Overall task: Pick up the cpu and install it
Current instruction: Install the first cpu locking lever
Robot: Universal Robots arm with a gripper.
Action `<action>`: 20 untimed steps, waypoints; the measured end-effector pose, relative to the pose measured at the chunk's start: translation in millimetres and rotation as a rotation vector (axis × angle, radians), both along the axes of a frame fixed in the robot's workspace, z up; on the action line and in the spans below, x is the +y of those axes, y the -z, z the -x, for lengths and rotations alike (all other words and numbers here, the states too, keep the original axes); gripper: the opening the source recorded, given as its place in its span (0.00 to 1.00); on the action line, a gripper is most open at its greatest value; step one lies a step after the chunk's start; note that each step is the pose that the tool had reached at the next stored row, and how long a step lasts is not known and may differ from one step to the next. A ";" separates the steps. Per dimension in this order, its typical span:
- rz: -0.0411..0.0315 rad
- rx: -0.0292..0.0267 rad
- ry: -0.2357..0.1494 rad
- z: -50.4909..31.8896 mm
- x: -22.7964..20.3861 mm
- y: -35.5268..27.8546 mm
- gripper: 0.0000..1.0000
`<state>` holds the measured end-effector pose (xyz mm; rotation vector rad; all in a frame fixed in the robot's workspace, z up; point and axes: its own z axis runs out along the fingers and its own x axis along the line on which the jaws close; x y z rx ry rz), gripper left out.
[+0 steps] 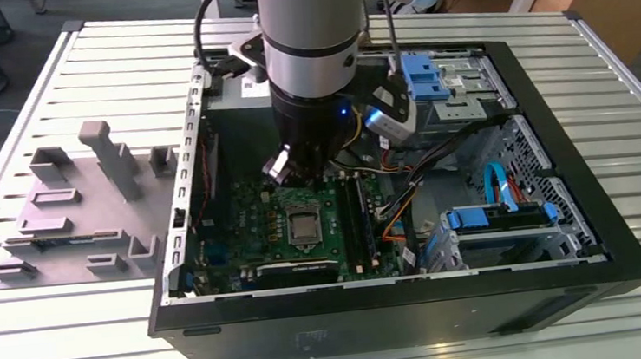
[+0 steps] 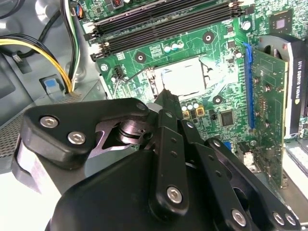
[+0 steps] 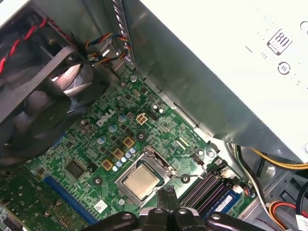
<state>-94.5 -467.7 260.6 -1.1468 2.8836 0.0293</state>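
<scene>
where the green motherboard (image 1: 301, 225) lies inside the open black computer case (image 1: 605, 250), the cpu (image 3: 141, 182), a small flat square chip with a silvery metal top, sits in the dark square metal socket frame (image 3: 166, 168). it shows at the lower middle of the first wrist view, at the upper middle of the second wrist view (image 2: 185, 77), and just below the middle of the exterior view (image 1: 305, 226). the black gripper (image 3: 167, 197) hangs just above the socket's edge, its fingertips drawn together with nothing between them, apart from the chip. beside the socket run the black memory slots (image 2: 163, 21), toward the top of the second wrist view. a black round fan (image 3: 38, 106) fills the left of the first wrist view, and the big silver-grey metal power-supply box (image 3: 231, 62) takes its upper right. outside the case, at the left of the exterior view, lilac-grey plastic holder blocks (image 1: 79, 209) stand on the white slatted table (image 1: 67, 332).
</scene>
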 end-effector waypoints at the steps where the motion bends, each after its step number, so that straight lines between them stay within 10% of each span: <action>1: 0.0000 0.0000 0.000 -0.1 0.5 0.0 0.11; 20: 0.0000 0.0000 0.000 -9.6 13.0 3.1 0.11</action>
